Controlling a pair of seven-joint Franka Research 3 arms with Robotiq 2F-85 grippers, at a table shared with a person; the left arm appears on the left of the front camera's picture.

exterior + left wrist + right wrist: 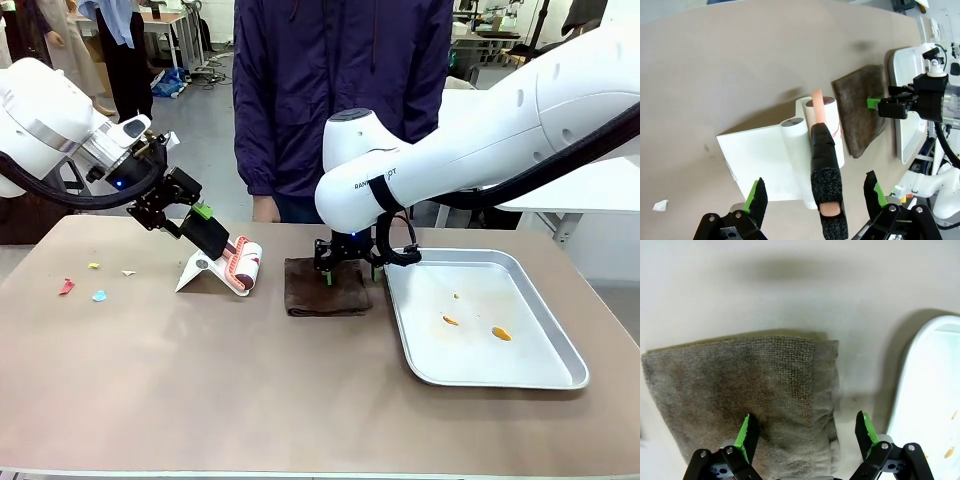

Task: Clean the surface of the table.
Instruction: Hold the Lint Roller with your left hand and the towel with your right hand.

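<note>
The table (200, 380) has a matte tan top. A lint roller (244, 265) rests in a white stand (200, 270) left of centre. Its black foam handle (827, 195) rises between the fingers of my left gripper (203, 216), which is open with both pads (758, 199) clear of the handle. A folded brown cloth (326, 290) lies at mid-table. My right gripper (350, 266) hangs low over the cloth's far edge, open, with its fingers (746, 436) straddling the cloth's right edge. Small paper scraps (99, 296) lie on the table at far left.
A shiny metal tray (530, 370) holding a few orange crumbs (501, 333) sits right of the cloth, close to the right gripper. A person in a dark jacket (340, 90) stands at the far edge. The near half of the table is bare.
</note>
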